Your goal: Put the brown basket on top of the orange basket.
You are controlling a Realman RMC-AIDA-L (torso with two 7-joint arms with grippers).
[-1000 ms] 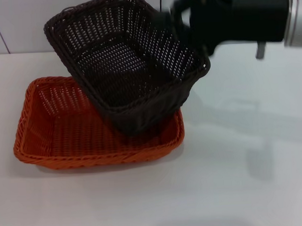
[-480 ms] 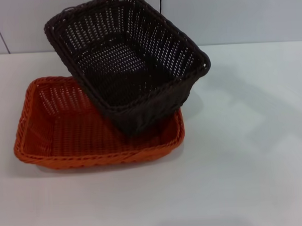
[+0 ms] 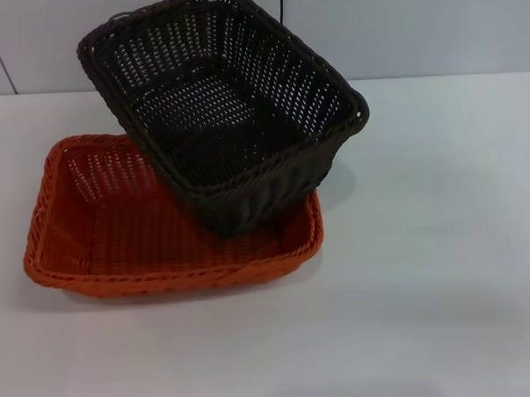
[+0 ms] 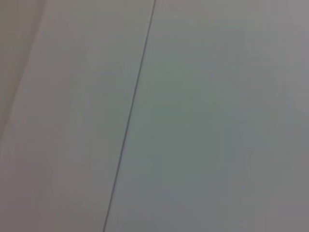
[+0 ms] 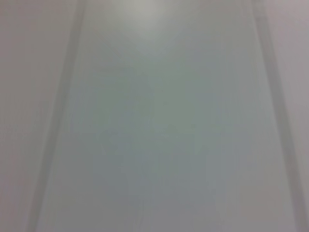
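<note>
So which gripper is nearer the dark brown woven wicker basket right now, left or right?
Cannot tell: neither gripper is in view. The head view shows only the dark brown woven basket resting tilted on the bright orange woven basket; both wrist views show only blank pale surface.

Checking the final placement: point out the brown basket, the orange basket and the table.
brown basket [image 3: 210, 113], head view, inner floor.
orange basket [image 3: 163, 278], head view, near rim.
table [image 3: 426, 270], head view, bare surface.

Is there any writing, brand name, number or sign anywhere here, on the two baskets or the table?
None can be read: the dark brown woven basket, tilted and resting in the bright orange woven basket, carries no label, nor does the orange one, the white table, or the plain panels both wrist views show.
</note>
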